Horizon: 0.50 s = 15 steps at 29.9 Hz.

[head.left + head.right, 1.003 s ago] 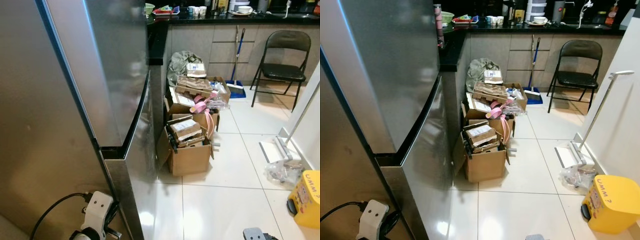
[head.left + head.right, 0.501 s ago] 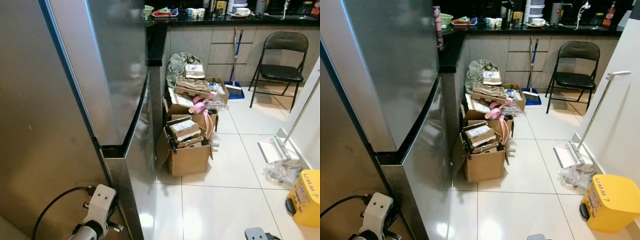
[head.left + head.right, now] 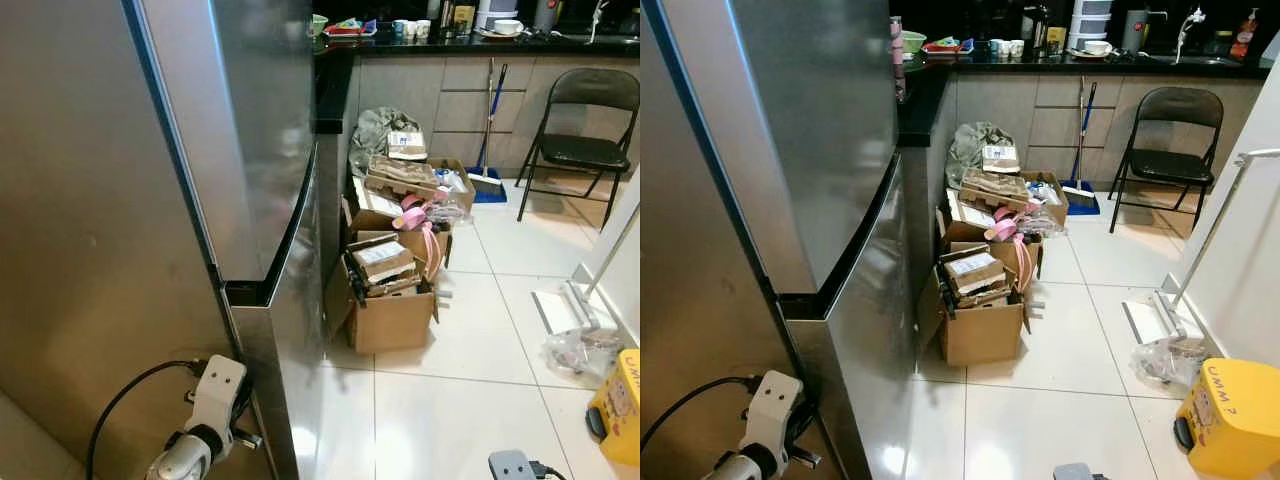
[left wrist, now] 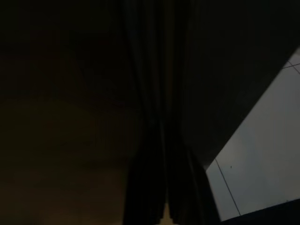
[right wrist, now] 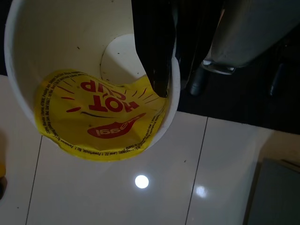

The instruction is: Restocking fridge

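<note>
The tall steel fridge (image 3: 250, 130) stands shut at my left, a dark gap between its upper door and lower door (image 3: 295, 330). My left arm's white wrist (image 3: 218, 385) hangs low beside the fridge's side panel. In the dark left wrist view its gripper (image 4: 164, 178) points down with both fingers pressed together, holding nothing. My right gripper (image 5: 173, 61) is shut on the rim of a white paper cup (image 5: 70, 61) with a yellow "HOT CUP" label. One finger (image 5: 152, 47) is inside the cup, above the white floor tiles.
Open cardboard boxes (image 3: 390, 300) stuffed with packages line the floor beside the fridge and the dark counter (image 3: 480, 40). A black folding chair (image 3: 585, 150) and a broom (image 3: 487, 170) stand further back. At the right are a yellow bin (image 3: 1230, 430) and a flat mop (image 3: 1160, 320).
The camera has turned a little, shifting the whole scene rightward. My left wrist has risen slightly beside the fridge. The fridge stays shut.
</note>
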Tool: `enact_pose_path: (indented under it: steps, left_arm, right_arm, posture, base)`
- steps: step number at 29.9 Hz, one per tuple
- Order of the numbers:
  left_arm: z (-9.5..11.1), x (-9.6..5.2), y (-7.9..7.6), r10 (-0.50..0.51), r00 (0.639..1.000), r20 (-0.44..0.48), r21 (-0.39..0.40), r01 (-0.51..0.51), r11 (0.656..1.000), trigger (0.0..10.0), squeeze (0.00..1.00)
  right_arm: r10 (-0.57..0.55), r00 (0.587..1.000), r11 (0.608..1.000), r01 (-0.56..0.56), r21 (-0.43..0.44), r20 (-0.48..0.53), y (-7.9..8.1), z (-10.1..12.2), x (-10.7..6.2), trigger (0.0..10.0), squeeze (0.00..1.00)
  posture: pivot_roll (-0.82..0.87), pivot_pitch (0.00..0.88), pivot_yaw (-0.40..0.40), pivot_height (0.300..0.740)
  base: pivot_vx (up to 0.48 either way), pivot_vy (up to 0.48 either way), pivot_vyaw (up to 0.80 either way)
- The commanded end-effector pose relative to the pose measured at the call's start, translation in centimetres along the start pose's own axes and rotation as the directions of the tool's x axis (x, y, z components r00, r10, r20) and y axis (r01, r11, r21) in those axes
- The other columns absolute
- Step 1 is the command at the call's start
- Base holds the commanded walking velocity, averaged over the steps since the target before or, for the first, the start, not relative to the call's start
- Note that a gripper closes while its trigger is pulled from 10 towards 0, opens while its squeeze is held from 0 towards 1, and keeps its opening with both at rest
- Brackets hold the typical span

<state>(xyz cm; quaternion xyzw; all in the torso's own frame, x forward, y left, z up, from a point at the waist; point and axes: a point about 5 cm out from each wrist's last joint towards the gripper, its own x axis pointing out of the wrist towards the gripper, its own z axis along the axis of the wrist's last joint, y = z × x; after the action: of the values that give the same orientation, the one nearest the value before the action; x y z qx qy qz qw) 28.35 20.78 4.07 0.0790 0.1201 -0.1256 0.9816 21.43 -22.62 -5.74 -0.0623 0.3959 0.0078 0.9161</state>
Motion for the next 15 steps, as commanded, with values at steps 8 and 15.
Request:
enact_pose_path:
  steps: [8, 15]
  left_arm:
    - [2.0, 1.3, -1.7, -0.155, 0.986, 0.07, -0.021, 0.156, 0.987, 10.0, 1.0]
    - [2.2, -1.1, -7.1, -0.676, 0.731, 0.094, -0.273, 0.672, 0.688, 10.0, 0.37]
  right_arm:
    - [-0.002, 1.0, 1.0, 0.003, 0.011, -0.011, 0.1, -0.7, -0.2, 10.0, 0.0]
    - [0.002, 1.0, 1.0, -0.002, 0.009, -0.013, 0.1, -0.7, -0.2, 10.0, 0.0]
  posture:
    - [-0.03, 0.105, 0.024, 0.74]
    - [-0.03, 0.106, 0.02, 0.74]
  base:
    - [0.0, 0.0, 0.0]
    - [0.0, 0.0, 0.0]
